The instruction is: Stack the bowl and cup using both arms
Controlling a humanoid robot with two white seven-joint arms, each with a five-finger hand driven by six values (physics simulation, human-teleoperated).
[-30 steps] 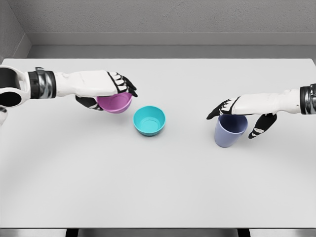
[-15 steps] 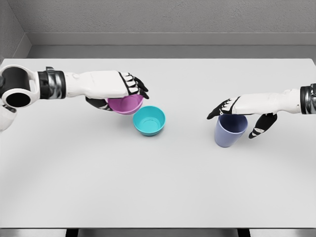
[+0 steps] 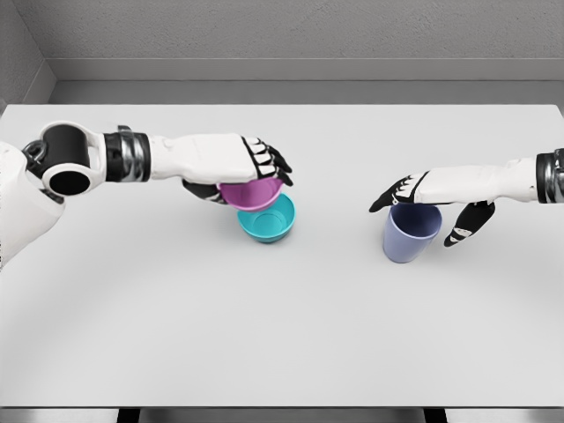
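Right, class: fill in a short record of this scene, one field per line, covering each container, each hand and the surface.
pink bowl: held by left hand, above the teal bowl
teal bowl: upright on the table, partly covered by the pink bowl
blue cup: upright on the table
right hand: over the cup's rim, grip unclear
table: white

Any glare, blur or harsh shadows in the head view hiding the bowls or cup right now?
Head view: sharp, evenly lit, no glare or motion blur; only faint soft shadows on the white table. The left robot hand covers part of the pink plastic bowl above the teal plastic bowl; the right robot hand overlaps the lavender plastic cup's rim.
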